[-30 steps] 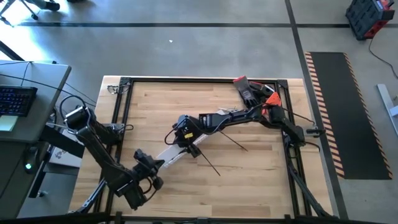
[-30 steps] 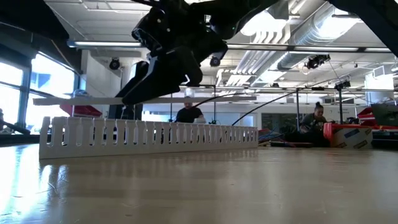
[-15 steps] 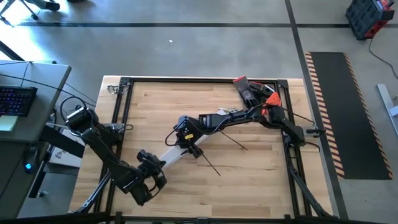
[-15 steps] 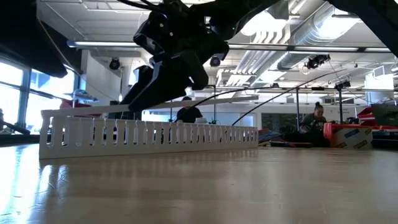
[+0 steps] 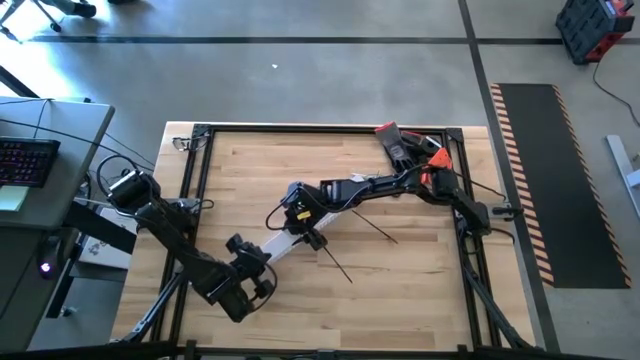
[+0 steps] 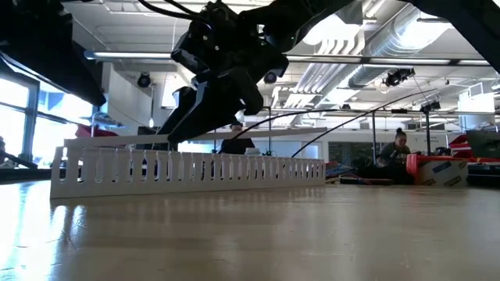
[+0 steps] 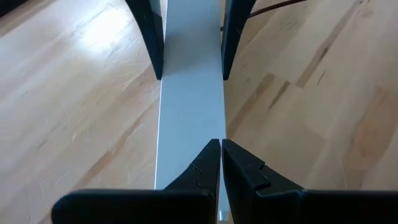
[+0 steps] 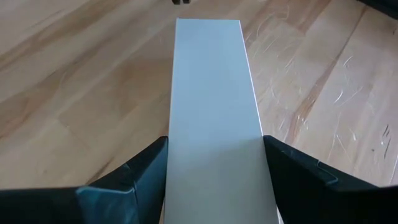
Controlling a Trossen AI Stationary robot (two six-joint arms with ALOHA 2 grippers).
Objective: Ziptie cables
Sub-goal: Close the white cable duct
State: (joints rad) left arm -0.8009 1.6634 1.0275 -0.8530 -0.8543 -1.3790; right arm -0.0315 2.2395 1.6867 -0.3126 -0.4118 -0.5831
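A wooden desk filled a black metal frame, seen from above, with grey floor all around it. Two dark arms reached in over it, one from the left edge and one from the far right corner.

The largest thing on the desk was a white slotted channel, lying slantwise near the middle. Just above it the right gripper held a flat white strip, its jaws spread wide and clamped on the strip's two long edges. In the low view the strip hung level, right over the channel's top.

The left gripper sat at the strip's near-left end. Its jaws were pressed together, tips meeting over the end of the white strip; whether they touched it could not be told.

The zipties stuck out of the channel, arching up in the air to its right, thin black strips, one near the desk's middle and one a little nearer. The cables seemed to be the dark tangle at the far right corner, beside something red, too small to be sure.

Far behind the desk, people sat in the room.
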